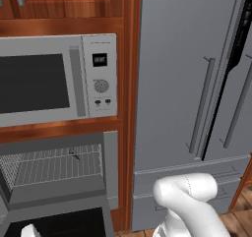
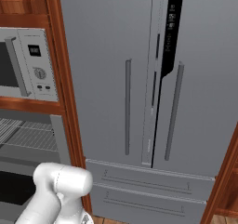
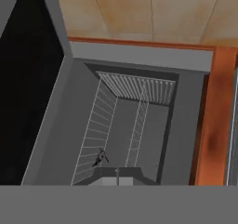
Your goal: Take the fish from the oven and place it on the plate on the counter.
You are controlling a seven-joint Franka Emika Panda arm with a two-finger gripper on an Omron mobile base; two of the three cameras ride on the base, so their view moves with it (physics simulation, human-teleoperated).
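Gripper fingers shut tight, holding nothing, aimed into wide grey built-in oven [image 1: 54, 172] with door dropped open. Your target, tiny dark slim fish [image 3: 100, 158], lies on wire rack [image 1: 51, 164], near back. Likely light, stiff, small: open jaws first, pinch across mid-body, not fins.

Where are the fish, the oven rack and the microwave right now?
fish [image 3: 100, 157]: hand view, on its dark body.
rack [image 1: 54, 168]: left base view, on the middle wires.
microwave [image 1: 34, 82]: left base view, on its dark window.
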